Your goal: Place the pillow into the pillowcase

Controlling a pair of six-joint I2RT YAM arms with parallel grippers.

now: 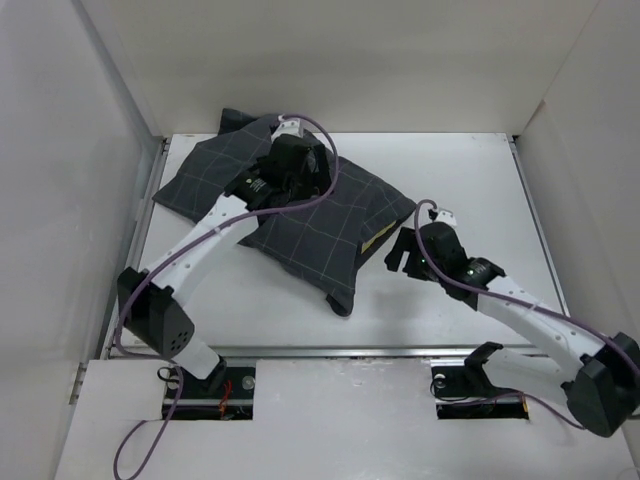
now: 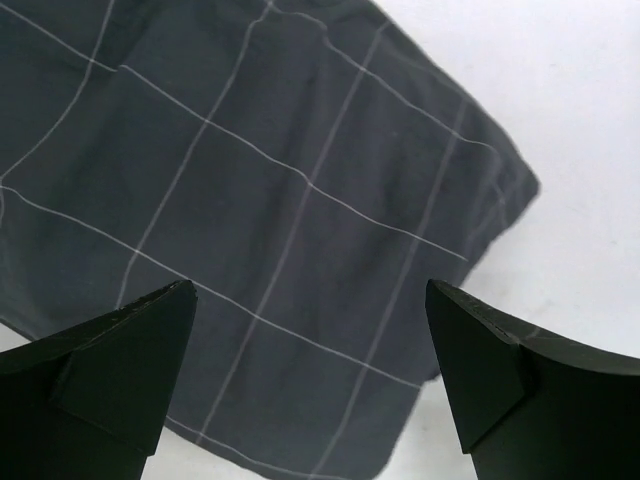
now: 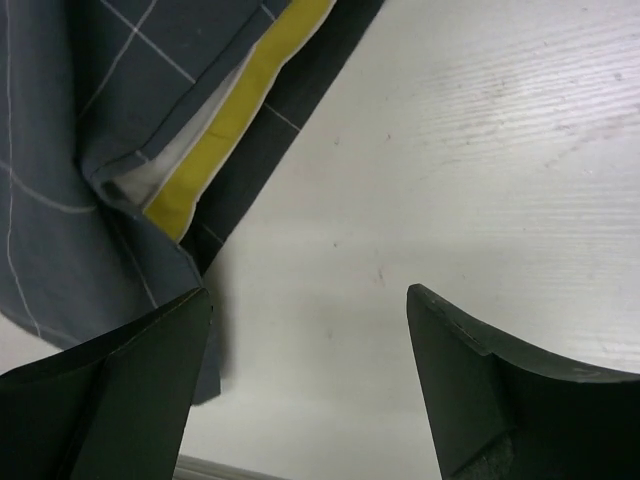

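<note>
Our left claw (image 2: 310, 295) and right claw (image 3: 308, 298) both hang spread, holding nothing. The pillow (image 3: 238, 115) sits inside the pillowcase (image 1: 300, 220) toward the table's (image 1: 480, 180) far-left corner, its yellow edge peeking out. We should pinch only the open hem and draw it over.

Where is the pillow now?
The pillow is inside the pillowcase, far left-centre of the table in the top view; only its yellow edge shows, near the right gripper.
</note>
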